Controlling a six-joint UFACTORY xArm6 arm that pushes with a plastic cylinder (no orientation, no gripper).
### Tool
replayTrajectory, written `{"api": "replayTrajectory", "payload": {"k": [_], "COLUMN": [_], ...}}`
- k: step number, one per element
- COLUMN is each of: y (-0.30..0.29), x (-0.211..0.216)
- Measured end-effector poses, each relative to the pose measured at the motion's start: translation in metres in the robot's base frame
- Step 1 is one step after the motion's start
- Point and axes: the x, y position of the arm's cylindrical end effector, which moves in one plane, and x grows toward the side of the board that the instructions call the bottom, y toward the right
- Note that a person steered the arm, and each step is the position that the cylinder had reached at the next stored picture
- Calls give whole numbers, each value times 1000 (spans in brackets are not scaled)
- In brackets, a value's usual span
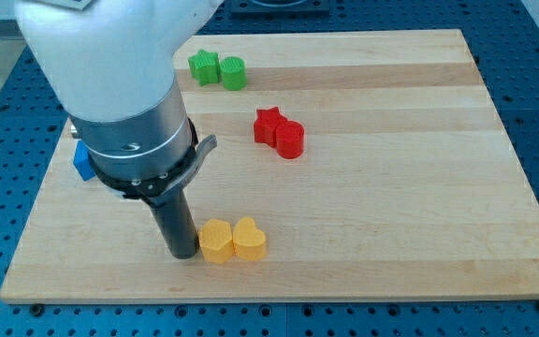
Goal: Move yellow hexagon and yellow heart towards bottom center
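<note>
The yellow hexagon (215, 241) and the yellow heart (250, 239) lie side by side and touching, near the view's bottom, a little left of centre. The hexagon is on the left, the heart on the right. My tip (182, 254) stands on the board right at the hexagon's left side, touching or nearly touching it. The thick arm body above hides the board at the view's upper left.
A red star (269, 125) and a red block (290, 139) touch near the centre. A green star (204, 66) and a green block (234, 73) sit at the top. A blue block (81, 161) peeks out left of the arm. The board's bottom edge (279, 295) lies just below the yellow blocks.
</note>
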Motion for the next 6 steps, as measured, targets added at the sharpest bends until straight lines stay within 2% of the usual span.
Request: {"api": "replayTrajectory", "payload": {"k": [2, 3, 5, 6], "y": [1, 20, 43, 52], "x": [-60, -61, -27, -25]}}
